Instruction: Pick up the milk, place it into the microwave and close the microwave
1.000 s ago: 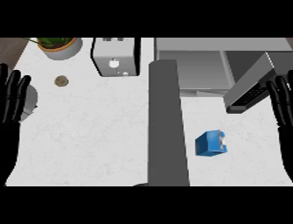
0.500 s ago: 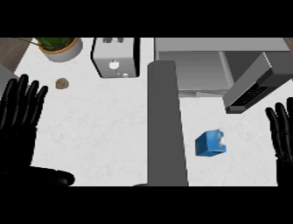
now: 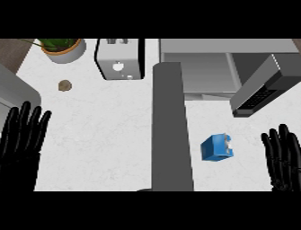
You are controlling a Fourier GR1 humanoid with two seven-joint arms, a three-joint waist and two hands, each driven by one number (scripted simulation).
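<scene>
While the milk [image 3: 218,147] sits on the counter [image 3: 106,117] at 4 o'clock, below the open microwave [image 3: 232,72], both hands show straight, released fingers: left hand [image 3: 19,146] at 8, right hand [image 3: 286,158] at 4.

Blue milk carton [image 3: 218,147] lies between the microwave [image 3: 205,67] and right hand [image 3: 287,159].

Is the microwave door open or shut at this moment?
Open. The microwave shows its bare inner cavity, and its door is swung out toward the front at the cavity's left, with the dark keypad on the separate panel at the right.
</scene>
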